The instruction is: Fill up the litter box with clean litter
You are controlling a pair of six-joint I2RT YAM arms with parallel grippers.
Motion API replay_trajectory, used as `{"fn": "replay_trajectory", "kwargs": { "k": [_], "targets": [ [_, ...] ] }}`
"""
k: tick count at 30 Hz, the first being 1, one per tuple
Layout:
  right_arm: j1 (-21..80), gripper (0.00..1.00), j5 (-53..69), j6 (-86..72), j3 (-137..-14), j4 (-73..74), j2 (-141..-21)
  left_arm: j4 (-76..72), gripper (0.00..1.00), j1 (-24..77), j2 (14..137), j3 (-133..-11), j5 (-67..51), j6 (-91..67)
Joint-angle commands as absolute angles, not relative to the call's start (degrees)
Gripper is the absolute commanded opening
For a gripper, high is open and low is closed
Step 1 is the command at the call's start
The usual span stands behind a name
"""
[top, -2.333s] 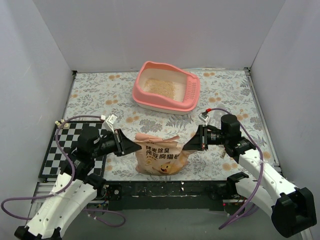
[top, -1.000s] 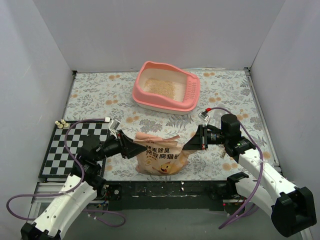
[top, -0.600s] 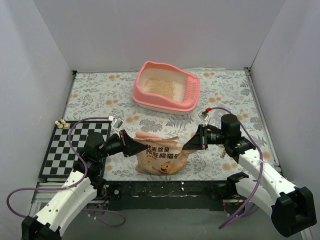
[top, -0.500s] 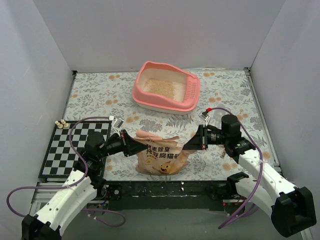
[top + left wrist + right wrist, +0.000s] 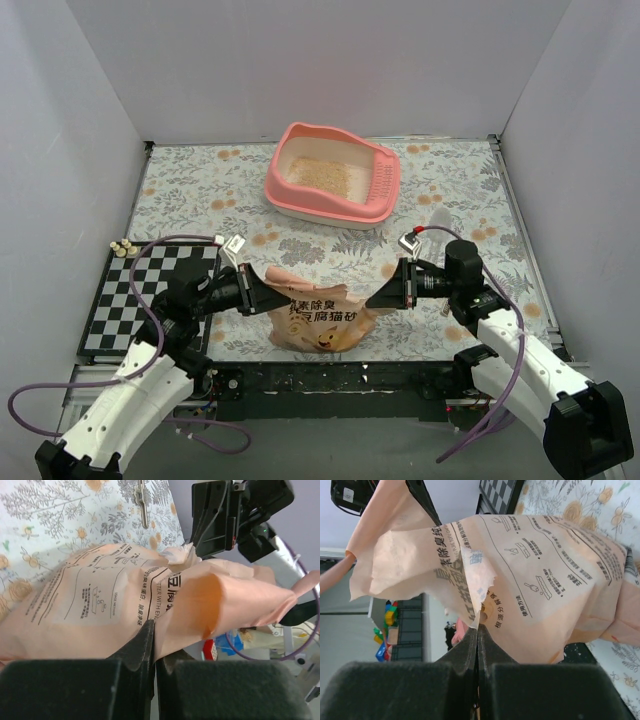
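The pink litter box stands at the back centre of the table, with a thin layer of tan clean litter on its cream base. An orange-tan bag with dark printed characters sits near the front edge between my arms. My left gripper is shut on the bag's left top edge. My right gripper is shut on the bag's right top edge. The bag hangs slack between the two grips. Its contents are hidden.
A black-and-white chequered board lies at the front left, with small cream pieces at its far corner. The floral tablecloth covers the table. White walls close in the left, back and right sides.
My left gripper moved right from beside the bag and closed on its left top edge. My right gripper kept its grip and shifted slightly down. The bag top sank lower.
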State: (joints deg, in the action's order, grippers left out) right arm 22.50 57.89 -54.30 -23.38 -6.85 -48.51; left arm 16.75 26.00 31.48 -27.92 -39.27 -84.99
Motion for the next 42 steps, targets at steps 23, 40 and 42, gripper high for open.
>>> {"fn": "replay_trajectory", "kwargs": {
  "k": [23, 40, 42],
  "targets": [
    [23.73, 0.01, 61.70, -66.63, -11.16, -5.90, -44.64, 43.67, 0.00, 25.66, 20.91, -24.96, -45.09, -95.98],
    [23.90, 0.14, 48.61, -23.41, -42.95, 29.52, -64.23, 44.83, 0.00, 25.66, 32.25, -32.08, -44.65, -89.38],
    [23.99, 0.20, 48.08, -17.86, -48.92, 32.77, -66.78, 44.65, 0.00, 25.58, 33.04, -32.60, -44.74, -89.12]
  ]
}}
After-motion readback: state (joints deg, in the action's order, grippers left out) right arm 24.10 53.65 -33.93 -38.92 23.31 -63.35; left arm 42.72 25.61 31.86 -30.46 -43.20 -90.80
